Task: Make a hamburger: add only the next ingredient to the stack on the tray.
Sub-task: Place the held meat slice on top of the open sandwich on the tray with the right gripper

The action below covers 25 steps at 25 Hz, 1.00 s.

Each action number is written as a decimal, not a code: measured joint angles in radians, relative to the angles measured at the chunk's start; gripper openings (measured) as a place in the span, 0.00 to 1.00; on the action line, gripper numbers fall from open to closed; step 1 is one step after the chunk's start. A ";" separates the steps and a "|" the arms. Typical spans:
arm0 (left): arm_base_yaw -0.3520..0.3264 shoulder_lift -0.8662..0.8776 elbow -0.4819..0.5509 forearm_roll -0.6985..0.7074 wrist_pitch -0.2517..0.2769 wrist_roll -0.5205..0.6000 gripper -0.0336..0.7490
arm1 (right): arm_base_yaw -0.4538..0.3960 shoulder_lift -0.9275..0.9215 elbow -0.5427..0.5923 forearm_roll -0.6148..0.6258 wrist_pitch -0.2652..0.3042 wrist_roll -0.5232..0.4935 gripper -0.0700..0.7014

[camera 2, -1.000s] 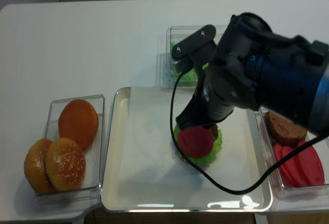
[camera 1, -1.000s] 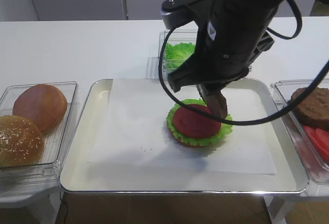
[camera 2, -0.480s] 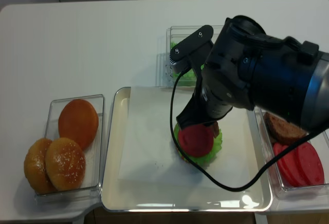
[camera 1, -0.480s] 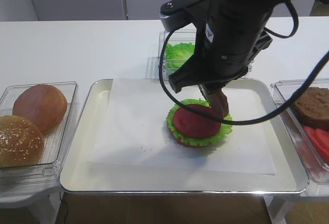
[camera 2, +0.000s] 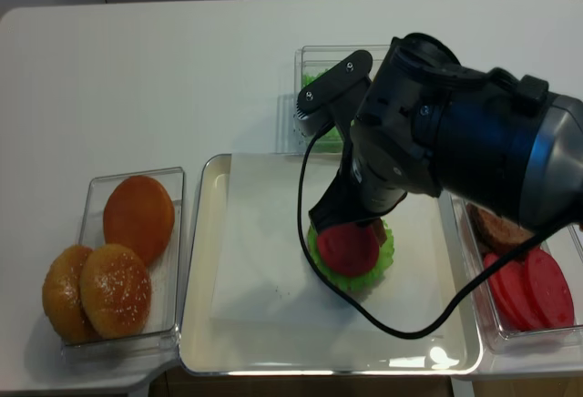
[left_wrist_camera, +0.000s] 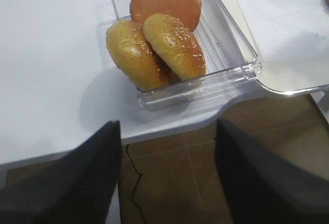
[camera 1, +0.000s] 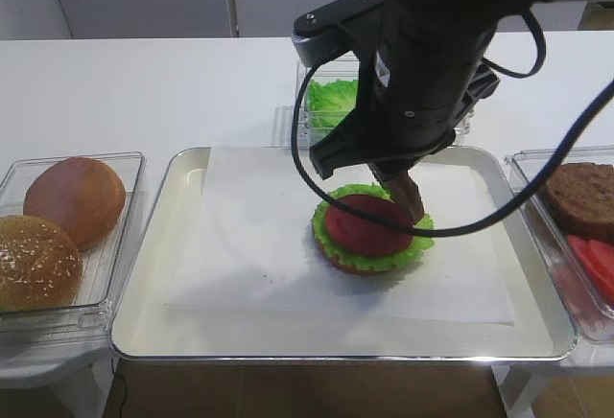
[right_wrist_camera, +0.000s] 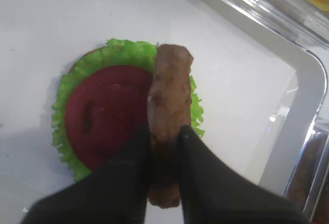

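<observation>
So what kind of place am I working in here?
Likely a tabletop burger-assembly test bench, not a real kitchen: a white table, a paper-lined tray with the stack, and clear boxes of buns, lettuce and patties around it.

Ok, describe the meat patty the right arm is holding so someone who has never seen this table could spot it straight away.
Start at the big cream tray in the middle, then find the stack of bun, lettuce and tomato on its paper. Just above the stack's right edge, the right gripper is shut on the patty, held on edge. It is brown and grainy, unlike the red tomato slice under it, and hangs in the air, unlike the patty in the right-hand box.
</observation>
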 joint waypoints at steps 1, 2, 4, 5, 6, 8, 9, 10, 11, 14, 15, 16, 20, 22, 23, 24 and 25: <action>0.000 0.000 0.000 0.000 0.000 0.000 0.59 | 0.000 0.000 0.000 0.001 0.000 0.000 0.25; 0.000 0.000 0.000 0.000 0.000 0.000 0.59 | 0.000 0.000 0.000 0.003 -0.002 0.000 0.25; 0.000 0.000 0.000 0.000 0.000 0.000 0.59 | 0.000 0.000 0.000 0.007 -0.002 0.000 0.25; 0.000 0.000 0.000 0.000 0.000 0.000 0.59 | 0.000 0.000 0.000 0.009 -0.002 0.000 0.25; 0.000 0.000 0.000 0.000 0.000 0.000 0.59 | 0.000 0.000 0.000 0.012 0.000 0.000 0.25; 0.000 0.000 0.000 0.000 0.000 0.000 0.59 | 0.000 0.000 0.000 0.020 0.002 0.000 0.30; 0.000 0.000 0.000 0.000 0.000 0.000 0.59 | 0.000 0.000 0.000 0.029 0.004 0.000 0.33; 0.000 0.000 0.000 0.000 0.000 0.000 0.59 | 0.000 0.002 0.000 0.038 0.006 0.000 0.38; 0.000 0.000 0.000 0.000 0.000 0.000 0.59 | 0.000 0.005 0.000 0.045 0.008 0.000 0.43; 0.000 0.000 0.000 0.000 0.000 0.000 0.59 | 0.000 0.007 0.000 0.055 0.014 0.000 0.51; 0.000 0.000 0.000 0.000 0.000 0.000 0.59 | 0.000 0.007 0.000 0.058 0.018 0.000 0.52; 0.000 0.000 0.000 0.000 0.000 0.000 0.59 | 0.000 0.007 0.000 0.062 0.022 0.000 0.53; 0.000 0.000 0.000 0.000 0.000 0.000 0.59 | 0.000 0.007 0.000 0.086 0.036 -0.002 0.54; 0.000 0.000 0.000 0.000 0.000 0.000 0.59 | 0.000 0.007 0.000 0.100 0.040 -0.002 0.54; 0.000 0.000 0.000 0.000 0.000 0.000 0.59 | 0.000 0.007 0.000 0.106 0.040 -0.002 0.54; 0.000 0.000 0.000 0.000 0.000 0.000 0.59 | 0.000 0.007 0.000 0.109 0.042 -0.002 0.54; 0.000 0.000 0.000 0.000 0.000 0.000 0.59 | 0.000 0.007 0.000 0.115 0.044 -0.002 0.55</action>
